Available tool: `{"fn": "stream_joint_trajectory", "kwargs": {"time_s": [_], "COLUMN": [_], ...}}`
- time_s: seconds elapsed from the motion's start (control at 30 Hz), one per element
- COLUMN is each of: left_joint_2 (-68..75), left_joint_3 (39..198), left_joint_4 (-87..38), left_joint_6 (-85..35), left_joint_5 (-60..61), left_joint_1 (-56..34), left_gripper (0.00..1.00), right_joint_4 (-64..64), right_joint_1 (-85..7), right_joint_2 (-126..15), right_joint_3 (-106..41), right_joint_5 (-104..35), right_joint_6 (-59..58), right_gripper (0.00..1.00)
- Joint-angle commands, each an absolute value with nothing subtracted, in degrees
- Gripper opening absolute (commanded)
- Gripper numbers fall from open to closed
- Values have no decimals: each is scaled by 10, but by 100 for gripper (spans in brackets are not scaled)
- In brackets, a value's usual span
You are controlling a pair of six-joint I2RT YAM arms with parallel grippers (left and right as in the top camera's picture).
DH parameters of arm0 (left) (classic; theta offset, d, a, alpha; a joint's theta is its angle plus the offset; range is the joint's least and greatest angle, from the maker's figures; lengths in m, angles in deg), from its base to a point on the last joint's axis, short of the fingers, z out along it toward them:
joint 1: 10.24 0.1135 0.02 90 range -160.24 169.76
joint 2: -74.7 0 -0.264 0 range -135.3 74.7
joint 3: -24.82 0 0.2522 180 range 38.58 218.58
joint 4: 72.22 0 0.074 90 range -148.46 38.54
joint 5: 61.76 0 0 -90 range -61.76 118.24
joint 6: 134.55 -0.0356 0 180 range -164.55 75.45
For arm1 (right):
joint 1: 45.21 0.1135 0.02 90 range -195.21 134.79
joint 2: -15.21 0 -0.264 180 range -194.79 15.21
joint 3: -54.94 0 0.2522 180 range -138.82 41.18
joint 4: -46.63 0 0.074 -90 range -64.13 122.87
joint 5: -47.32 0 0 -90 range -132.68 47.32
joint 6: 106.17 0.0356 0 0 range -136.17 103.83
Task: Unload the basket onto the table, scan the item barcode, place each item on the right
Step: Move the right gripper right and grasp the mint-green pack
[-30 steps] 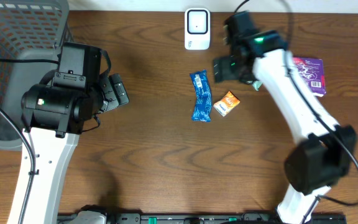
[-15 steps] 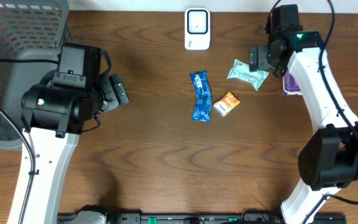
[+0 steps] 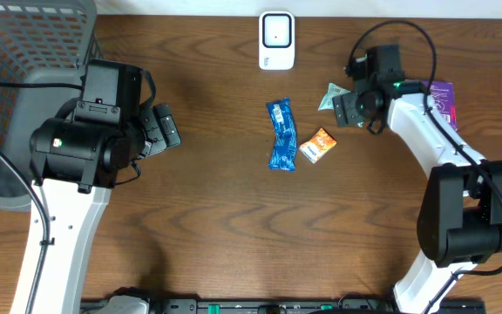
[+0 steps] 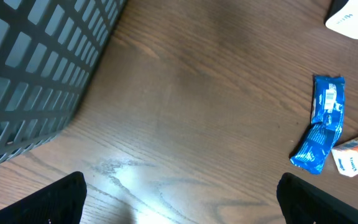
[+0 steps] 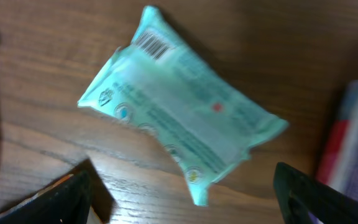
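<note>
I see the big brown table (image 3: 216,201) first. At its far left corner stands a grey basket (image 3: 7,78) with walls like a net.

Next to the basket my left gripper (image 4: 182,202) hangs over bare wood. Its two fingers are spread wide and there is nothing between them.

My right gripper (image 5: 188,196) is on the other side of the table. Its fingers are spread wide too, and it holds nothing. It hangs just over the green packet (image 5: 179,124).

A purple box (image 3: 443,105) lies at the right edge, just beside the green packet. The white scanner (image 3: 276,39) sits at the far edge in the middle, well apart from both grippers.

A long blue packet (image 3: 281,135) lies in the middle of the table. The green packet lies flat on the wood between the blue packet and the purple box, tilted. A small orange packet (image 3: 318,145) touches the blue one on its right side.

The smallest thing I can make out is the barcode (image 5: 153,42). It is on the top corner of the green packet and faces up.
</note>
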State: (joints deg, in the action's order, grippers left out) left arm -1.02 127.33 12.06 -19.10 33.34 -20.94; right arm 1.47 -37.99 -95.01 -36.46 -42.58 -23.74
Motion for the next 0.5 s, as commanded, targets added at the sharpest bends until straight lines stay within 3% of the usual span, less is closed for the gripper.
{"fn": "stream_joint_trajectory", "kwargs": {"time_s": [0.0, 0.23, 0.47], "left_joint_2": [-6, -6, -6], "left_joint_3": [1277, 1277, 1277], "left_joint_4": [122, 122, 122], "left_joint_6": [-194, -194, -194], "left_joint_5": [343, 343, 343], "left_joint_1": [-208, -208, -208], "left_gripper": [98, 98, 98], "right_joint_4": [30, 101, 187], "right_joint_1": [-363, -341, -337], "right_joint_2": [-958, -958, -959], "right_joint_3": [-342, -294, -259], "right_joint_5": [-413, -533, -546], "right_joint_6": [-281, -301, -360], "right_gripper": [87, 79, 83]}}
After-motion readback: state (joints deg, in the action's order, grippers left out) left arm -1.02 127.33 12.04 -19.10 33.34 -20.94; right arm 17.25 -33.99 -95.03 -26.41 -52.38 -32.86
